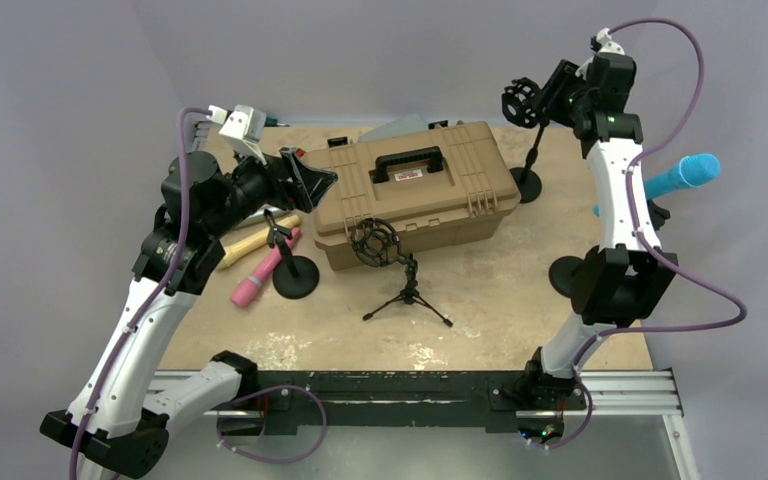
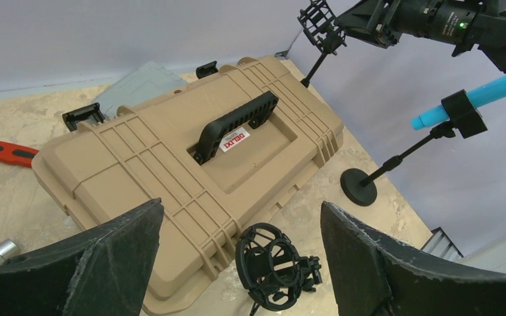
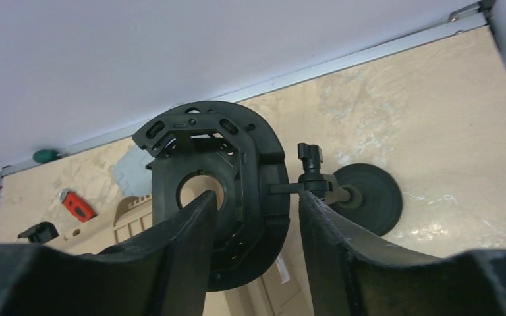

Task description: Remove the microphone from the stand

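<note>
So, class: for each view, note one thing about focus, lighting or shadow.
Top external: soft even light, only faint shadows beneath the tan case. Left wrist: its fingers loom dark in front, the case sharp. Right wrist: the shock mount is nearly a silhouette.

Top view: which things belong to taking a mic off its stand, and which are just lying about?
Job: blue mic in its stand's clip; pink mic by the left stand; far stand's shock mount, with the right gripper open at it.
Lying about: tan case; tripod mount; red-handled tool; wooden handle.
</note>
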You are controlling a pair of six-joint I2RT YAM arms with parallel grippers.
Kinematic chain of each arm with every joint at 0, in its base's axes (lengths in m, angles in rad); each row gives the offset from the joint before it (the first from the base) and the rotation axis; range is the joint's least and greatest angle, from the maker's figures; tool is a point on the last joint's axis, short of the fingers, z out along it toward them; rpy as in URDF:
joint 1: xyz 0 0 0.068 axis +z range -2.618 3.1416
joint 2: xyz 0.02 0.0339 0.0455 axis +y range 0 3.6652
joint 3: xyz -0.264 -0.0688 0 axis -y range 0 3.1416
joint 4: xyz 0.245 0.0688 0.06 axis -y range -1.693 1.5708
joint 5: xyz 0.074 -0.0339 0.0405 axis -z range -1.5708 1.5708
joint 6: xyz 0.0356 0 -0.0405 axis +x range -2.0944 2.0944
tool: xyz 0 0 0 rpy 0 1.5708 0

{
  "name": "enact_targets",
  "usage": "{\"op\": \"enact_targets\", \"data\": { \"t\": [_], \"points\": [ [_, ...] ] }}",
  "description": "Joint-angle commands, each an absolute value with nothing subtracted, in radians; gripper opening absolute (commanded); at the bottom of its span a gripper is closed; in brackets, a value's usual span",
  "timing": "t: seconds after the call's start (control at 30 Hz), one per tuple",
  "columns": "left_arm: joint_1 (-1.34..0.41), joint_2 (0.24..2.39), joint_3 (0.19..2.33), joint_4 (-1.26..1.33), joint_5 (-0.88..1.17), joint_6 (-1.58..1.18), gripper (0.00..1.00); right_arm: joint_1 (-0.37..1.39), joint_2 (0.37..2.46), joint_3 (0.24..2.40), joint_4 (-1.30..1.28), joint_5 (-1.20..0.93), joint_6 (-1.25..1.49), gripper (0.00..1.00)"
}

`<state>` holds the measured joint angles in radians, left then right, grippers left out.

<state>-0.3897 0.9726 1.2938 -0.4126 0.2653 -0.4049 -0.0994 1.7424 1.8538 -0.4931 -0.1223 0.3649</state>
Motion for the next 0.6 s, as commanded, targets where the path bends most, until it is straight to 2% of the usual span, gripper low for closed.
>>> {"op": "enact_targets", "data": {
  "t": [0.0,0.17,0.33,0.57],
  "points": [
    [-0.397,0.968,1.297,-0.387,0.273,-0.386,0.87,-0.108,1.668,1.905,-0.495,-0.053,0.321,0.51],
    [-0.397,0.968,1.295,-0.385,0.273,-0.387,0.87,-0.12,1.626,1.906,-0.496,-0.033,0.324,0.53],
    [-0.397,0.968,1.295,-0.384,0.273,-0.385,0.87,-0.156,1.579,1.846,-0.461,0.014,0.35,0.46],
    [-0.397,0.969,1.295,-0.385,0.28,-0.383,0.89,-0.217,1.604,1.807,-0.431,-0.076,0.365,0.4]
  ]
}}
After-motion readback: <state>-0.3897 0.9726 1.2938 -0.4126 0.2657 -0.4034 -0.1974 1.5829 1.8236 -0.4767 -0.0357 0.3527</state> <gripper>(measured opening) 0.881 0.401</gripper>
